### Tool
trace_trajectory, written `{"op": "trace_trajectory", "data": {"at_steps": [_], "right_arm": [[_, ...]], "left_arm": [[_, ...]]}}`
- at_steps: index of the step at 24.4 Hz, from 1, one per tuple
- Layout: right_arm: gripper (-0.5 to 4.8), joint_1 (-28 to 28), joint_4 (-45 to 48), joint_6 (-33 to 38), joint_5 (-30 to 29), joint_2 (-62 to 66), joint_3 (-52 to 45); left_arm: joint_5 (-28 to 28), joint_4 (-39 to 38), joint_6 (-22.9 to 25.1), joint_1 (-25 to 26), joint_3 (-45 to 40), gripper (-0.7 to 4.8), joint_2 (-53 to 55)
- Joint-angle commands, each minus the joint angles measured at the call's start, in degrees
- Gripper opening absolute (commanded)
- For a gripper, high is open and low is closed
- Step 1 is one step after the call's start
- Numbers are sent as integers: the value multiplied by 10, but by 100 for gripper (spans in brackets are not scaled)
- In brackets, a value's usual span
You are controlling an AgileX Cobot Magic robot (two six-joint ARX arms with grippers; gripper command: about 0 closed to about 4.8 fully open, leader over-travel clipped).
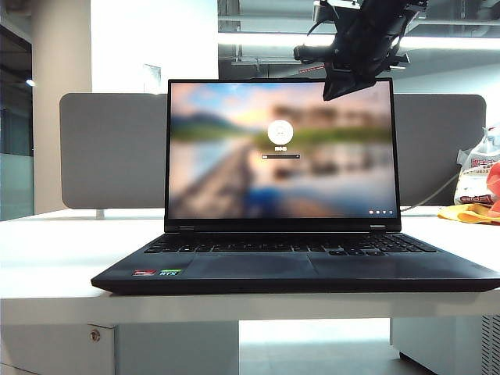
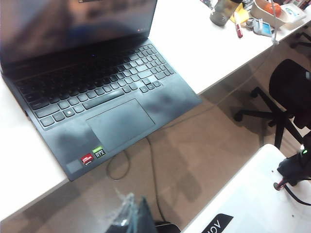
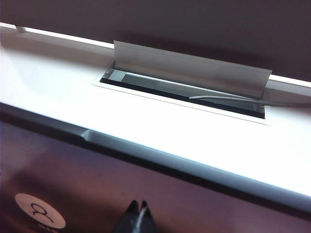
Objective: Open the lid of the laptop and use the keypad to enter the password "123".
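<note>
Exterior view showed the laptop [image 1: 297, 266] resting on the white desk [image 1: 47, 258], its front edge at the desk's near edge. The lid [image 1: 281, 148] stood raised and upright, with a lit login screen facing the camera. The keypad [image 1: 289, 246] lay exposed across the deck, with the touchpad [image 1: 250, 266] in front of it and red and green stickers [image 1: 156, 273] on the palm rest. A grey divider panel [image 1: 109, 148] stood behind the laptop. The right gripper [image 1: 344, 87] hung above the lid's upper right corner, its tip overlapping the top bezel; contact could not be confirmed.

Right wrist view showed the right gripper's fingertips [image 3: 137, 213] pressed together, nothing between them, pointing over the top edge of the lid toward a cable port [image 3: 184, 92] with its flap lifted, set in the desk behind the laptop.

Left wrist view showed the left gripper [image 2: 131, 216] only as a dark tip at the frame's edge, well clear of the laptop and off the desk's front edge. Its jaws stood together, with nothing between them. An office chair [image 2: 291, 92] stood on the floor beyond the desk.
</note>
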Motion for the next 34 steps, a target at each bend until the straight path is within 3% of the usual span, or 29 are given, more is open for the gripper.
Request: {"op": "trace_trajectory", "data": {"at_steps": [1, 7, 14, 19, 25, 34], "right_arm": [[-6, -2, -19, 3, -27, -12, 3], [-6, 0, -123, 3, -79, -56, 3], [-6, -1, -233, -4, -80, -87, 3], [-6, -2, -292, -9, -79, -77, 2], [-6, -7, -317, -12, -74, -23, 2], [-6, -65, -365, -12, -93, 5, -7]], "left_arm": [[20, 10, 0, 1, 3, -6, 3], [33, 26, 3, 0, 3, -6, 19], [67, 78, 2, -1, 3, -6, 56], [65, 118, 0, -42, 7, -6, 78], [-29, 144, -4, -156, 51, -6, 174], [-47, 145, -4, -170, 137, -6, 290]]}}
